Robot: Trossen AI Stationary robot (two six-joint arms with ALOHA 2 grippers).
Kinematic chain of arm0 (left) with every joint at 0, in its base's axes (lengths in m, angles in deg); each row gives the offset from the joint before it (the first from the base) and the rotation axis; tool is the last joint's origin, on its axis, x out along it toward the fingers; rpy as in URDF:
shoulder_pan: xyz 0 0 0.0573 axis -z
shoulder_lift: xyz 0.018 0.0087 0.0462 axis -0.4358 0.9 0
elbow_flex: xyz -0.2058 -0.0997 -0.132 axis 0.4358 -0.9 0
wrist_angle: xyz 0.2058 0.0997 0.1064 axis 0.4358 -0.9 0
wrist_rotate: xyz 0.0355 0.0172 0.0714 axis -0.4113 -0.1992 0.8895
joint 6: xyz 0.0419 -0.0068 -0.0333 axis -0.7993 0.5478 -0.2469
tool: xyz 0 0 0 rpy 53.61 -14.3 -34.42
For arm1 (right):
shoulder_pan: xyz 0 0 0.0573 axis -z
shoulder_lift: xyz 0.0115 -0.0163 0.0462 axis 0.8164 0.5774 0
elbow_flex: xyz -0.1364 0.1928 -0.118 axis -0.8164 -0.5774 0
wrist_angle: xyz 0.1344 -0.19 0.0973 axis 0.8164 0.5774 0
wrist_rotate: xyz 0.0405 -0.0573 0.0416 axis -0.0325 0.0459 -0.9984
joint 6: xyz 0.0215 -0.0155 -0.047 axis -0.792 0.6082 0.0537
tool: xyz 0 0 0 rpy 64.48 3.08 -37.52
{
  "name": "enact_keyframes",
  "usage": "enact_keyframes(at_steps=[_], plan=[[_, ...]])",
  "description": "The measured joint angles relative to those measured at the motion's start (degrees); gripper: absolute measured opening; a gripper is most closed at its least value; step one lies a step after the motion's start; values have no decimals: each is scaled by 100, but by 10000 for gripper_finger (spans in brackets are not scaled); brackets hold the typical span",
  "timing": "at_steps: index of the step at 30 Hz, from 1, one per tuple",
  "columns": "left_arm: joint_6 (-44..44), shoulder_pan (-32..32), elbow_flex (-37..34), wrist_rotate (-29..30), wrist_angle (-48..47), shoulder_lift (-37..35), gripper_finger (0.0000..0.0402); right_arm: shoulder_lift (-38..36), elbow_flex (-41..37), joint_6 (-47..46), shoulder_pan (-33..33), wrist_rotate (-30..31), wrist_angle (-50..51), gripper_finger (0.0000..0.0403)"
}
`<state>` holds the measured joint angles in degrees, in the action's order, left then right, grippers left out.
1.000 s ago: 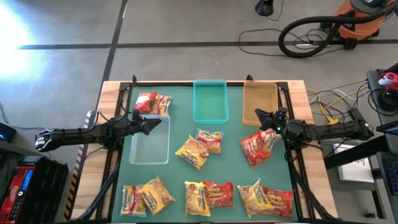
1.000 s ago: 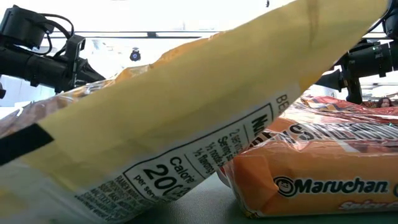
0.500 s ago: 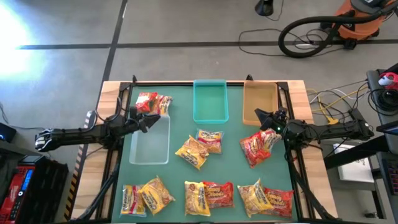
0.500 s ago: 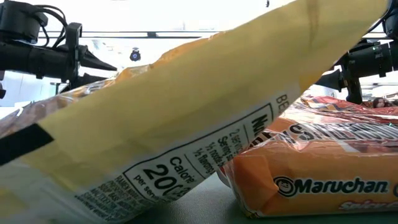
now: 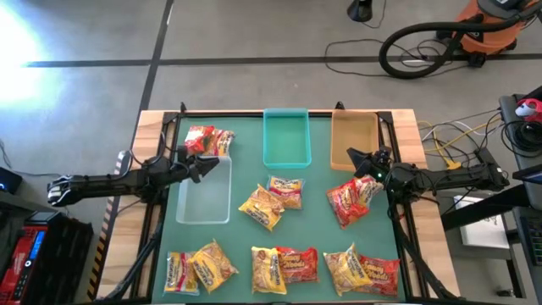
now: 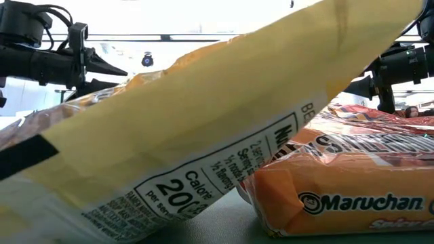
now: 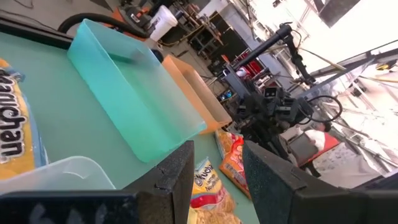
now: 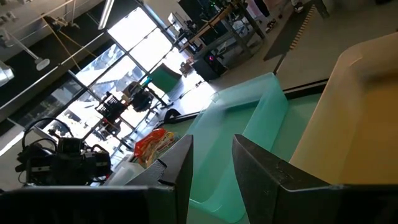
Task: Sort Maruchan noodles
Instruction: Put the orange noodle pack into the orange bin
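Note:
Maruchan noodle packets lie flat on the green mat: two at the far left (image 5: 207, 140), two in the middle (image 5: 271, 202), red ones at the right (image 5: 353, 199), and several along the near edge (image 5: 284, 264). My left gripper (image 5: 210, 161) hovers level over the far end of the clear tray (image 5: 203, 199), just near the far-left packets. It is open with nothing between its fingers (image 7: 217, 149). My right gripper (image 5: 350, 157) hovers level at the near end of the tan tray (image 5: 354, 135), above the red packets. It is open and empty too (image 8: 211, 140).
A teal tray (image 5: 286, 137) stands at the far middle between the clear and tan trays. In the low view a yellow packet (image 6: 203, 135) and an orange one (image 6: 339, 196) fill most of the picture. Cables and a vacuum lie on the floor beyond the table.
My left gripper has tipped its fingers up from a downward slant to level, staying over the clear tray's far end. The packets and trays have not moved.

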<state>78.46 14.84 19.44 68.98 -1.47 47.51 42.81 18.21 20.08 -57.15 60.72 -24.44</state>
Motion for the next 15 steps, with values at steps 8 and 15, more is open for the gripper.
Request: enact_keyframes(at_steps=[8,15], plan=[[51,2,0,74,-11,124,119,0,-1,1,1,2,-2,102],[149,2,0,75,-51,254,119,0,0,0,0,5,-2,102]])
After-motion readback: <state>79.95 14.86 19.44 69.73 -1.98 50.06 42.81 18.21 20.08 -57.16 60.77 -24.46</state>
